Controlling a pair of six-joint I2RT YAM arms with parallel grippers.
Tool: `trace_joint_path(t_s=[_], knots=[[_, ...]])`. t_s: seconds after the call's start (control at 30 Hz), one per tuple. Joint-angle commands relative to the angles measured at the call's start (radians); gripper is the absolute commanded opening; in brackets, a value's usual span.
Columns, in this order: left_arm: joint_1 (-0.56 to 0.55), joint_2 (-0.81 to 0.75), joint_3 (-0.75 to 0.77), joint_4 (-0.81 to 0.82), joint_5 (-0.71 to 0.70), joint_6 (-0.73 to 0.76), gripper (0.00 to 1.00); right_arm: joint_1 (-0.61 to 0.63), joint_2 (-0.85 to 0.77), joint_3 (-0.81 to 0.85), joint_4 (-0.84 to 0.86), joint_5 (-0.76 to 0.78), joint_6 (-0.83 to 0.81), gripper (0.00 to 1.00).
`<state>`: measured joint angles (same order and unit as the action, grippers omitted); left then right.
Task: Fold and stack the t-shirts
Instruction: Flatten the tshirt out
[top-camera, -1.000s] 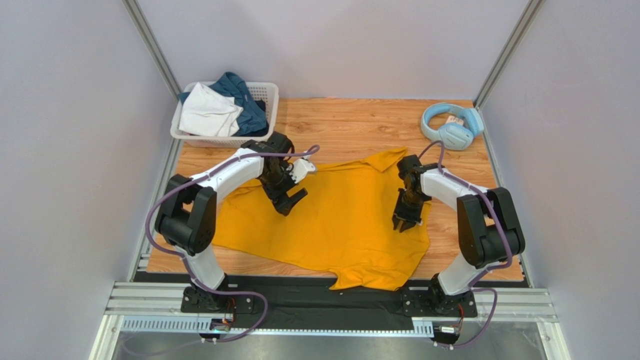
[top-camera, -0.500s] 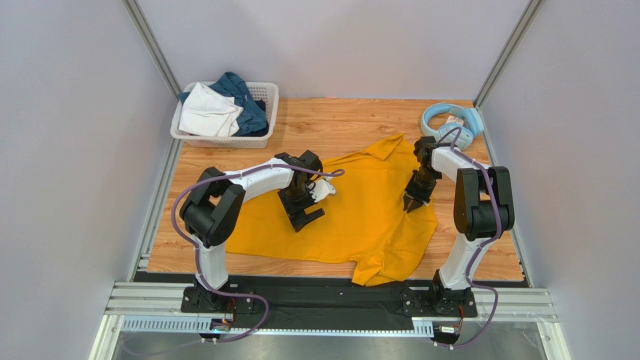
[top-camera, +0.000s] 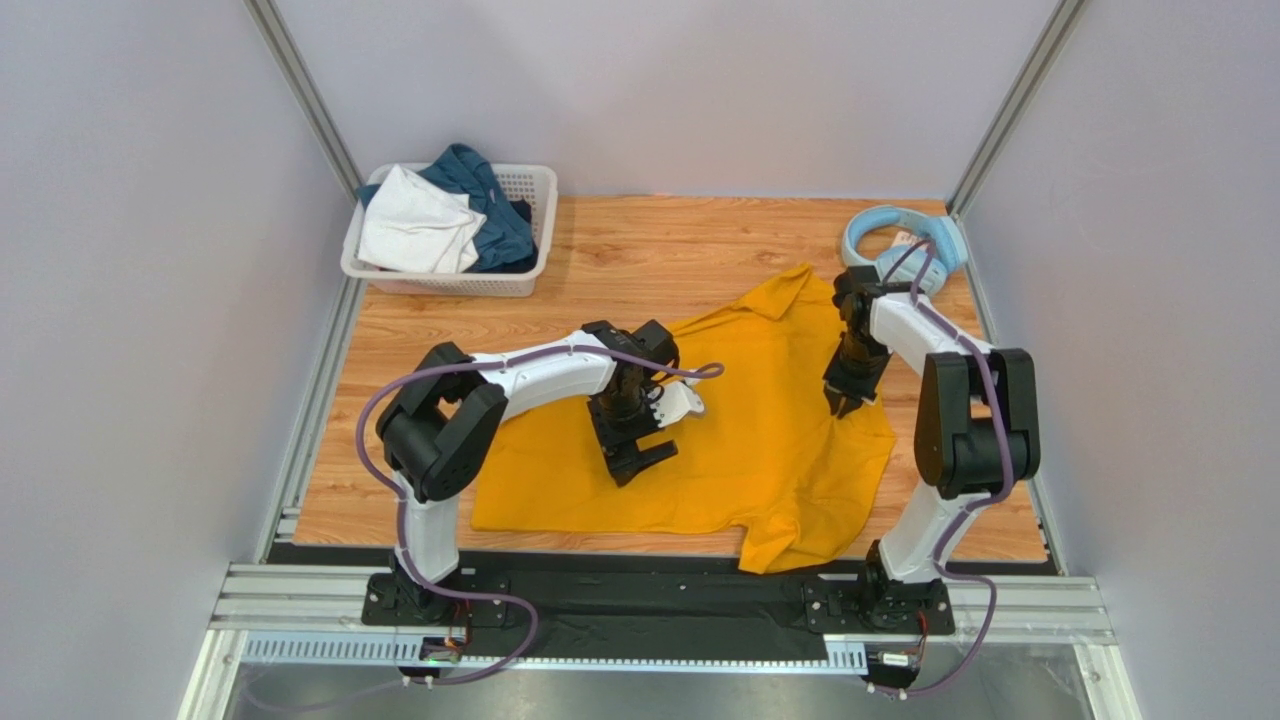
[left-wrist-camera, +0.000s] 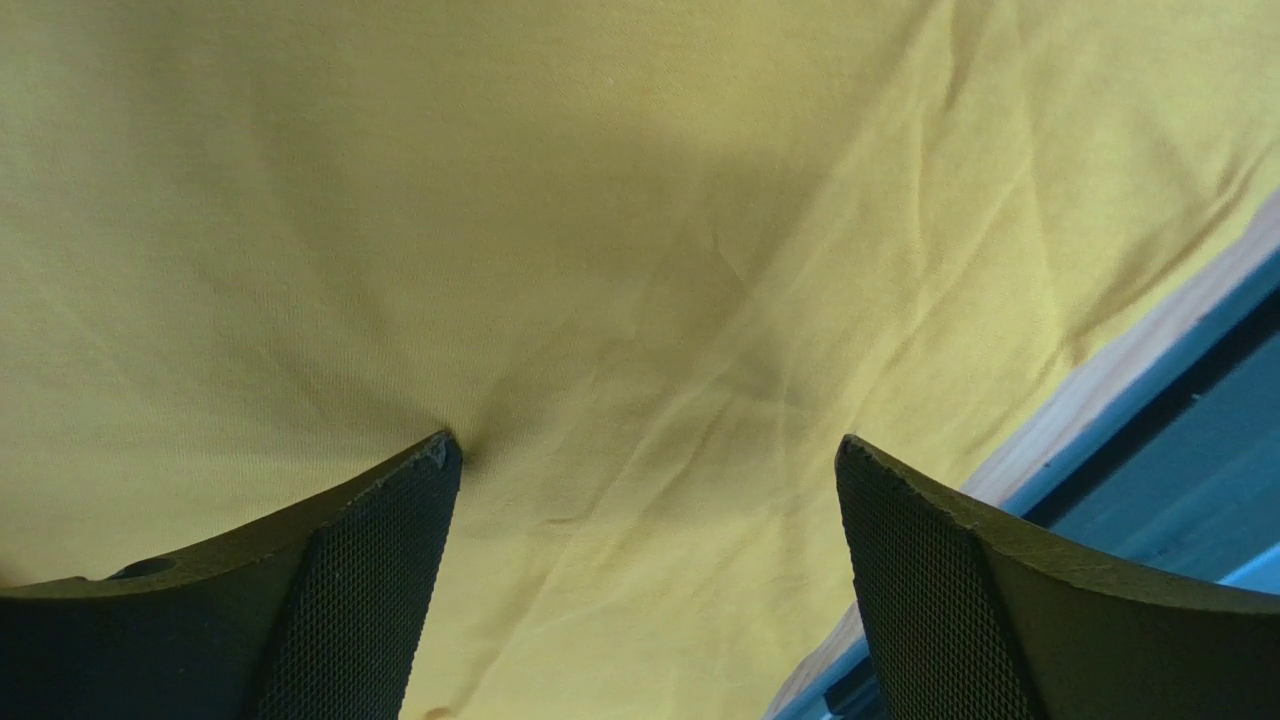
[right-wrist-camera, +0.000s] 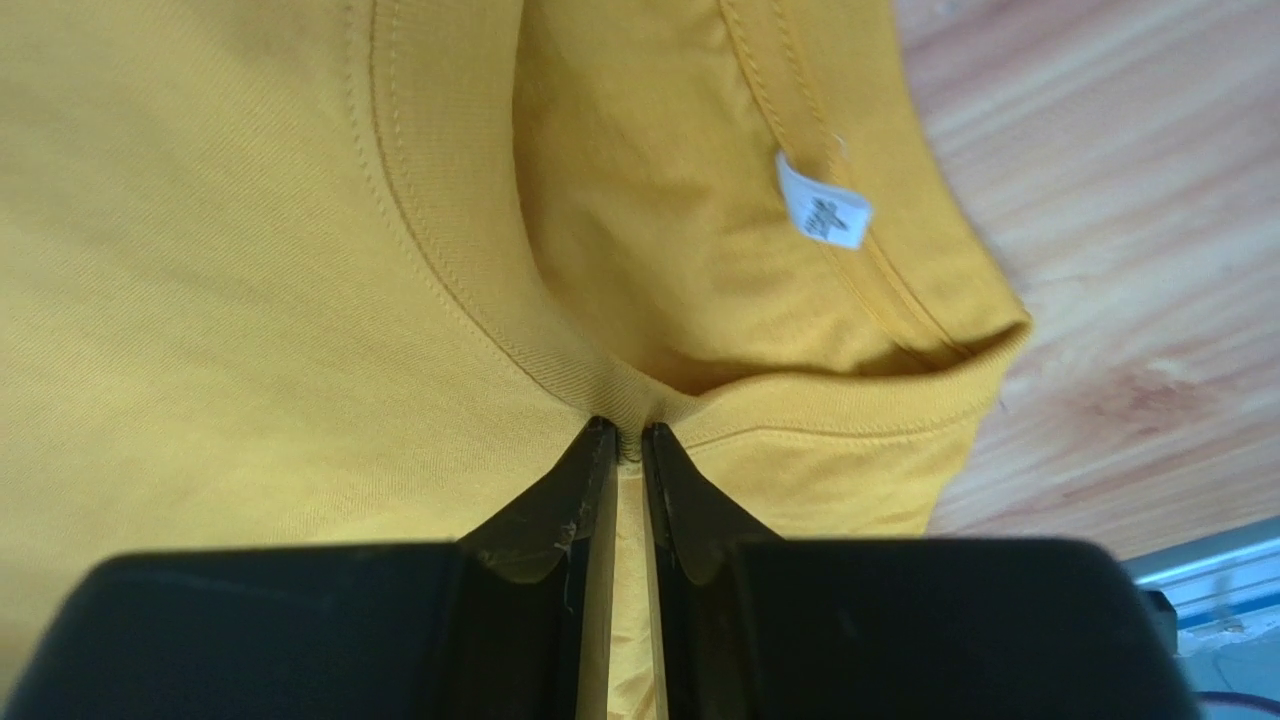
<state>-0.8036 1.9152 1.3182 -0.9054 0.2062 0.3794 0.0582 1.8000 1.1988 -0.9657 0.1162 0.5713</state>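
Dragged closer to the headphones (top-camera: 897, 240) over the last second, the mustard-yellow t-shirt (top-camera: 759, 435) lies rumpled just short of them, its collar pinched by the right gripper (right-wrist-camera: 628, 435), its middle partly hidden beneath the wide-open left gripper (top-camera: 637, 447) resting on it farther from them.
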Motion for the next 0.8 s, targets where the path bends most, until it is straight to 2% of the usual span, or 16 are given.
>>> trace_joint_path(t_s=[0.0,0.17,0.23,0.27,0.3,0.4,0.43,0.47,0.57,0.77], knots=[[-0.003,-0.045,-0.002,-0.064,0.091,0.009,1.0,-0.001,-0.134,-0.01,-0.042,0.088,0.021,0.15],[0.039,-0.107,-0.002,-0.056,-0.017,0.027,1.0,0.008,-0.228,0.04,-0.053,0.008,0.022,0.17],[0.09,-0.139,0.061,-0.07,-0.048,0.033,1.0,0.029,-0.254,0.062,-0.048,-0.022,0.021,0.19],[0.156,-0.136,0.096,-0.081,-0.045,0.035,1.0,0.035,-0.255,0.079,-0.044,-0.032,0.021,0.21],[0.185,-0.128,0.178,-0.098,-0.036,0.035,1.0,0.046,-0.255,0.099,-0.036,-0.047,0.021,0.22],[0.272,-0.065,0.315,-0.127,-0.04,0.035,1.0,0.058,-0.222,0.139,-0.008,-0.078,0.025,0.27],[0.285,-0.042,0.34,-0.133,-0.042,0.033,1.0,0.063,-0.193,0.149,0.002,-0.084,0.027,0.28],[0.29,0.002,0.361,-0.138,-0.044,0.032,1.0,0.072,-0.176,0.159,0.008,-0.087,0.027,0.33],[0.293,0.082,0.401,-0.135,-0.039,0.018,1.0,0.081,-0.107,0.203,0.021,-0.101,0.03,0.38],[0.296,0.156,0.415,-0.136,0.053,-0.019,1.0,0.086,0.011,0.275,0.076,-0.137,0.03,0.37]])
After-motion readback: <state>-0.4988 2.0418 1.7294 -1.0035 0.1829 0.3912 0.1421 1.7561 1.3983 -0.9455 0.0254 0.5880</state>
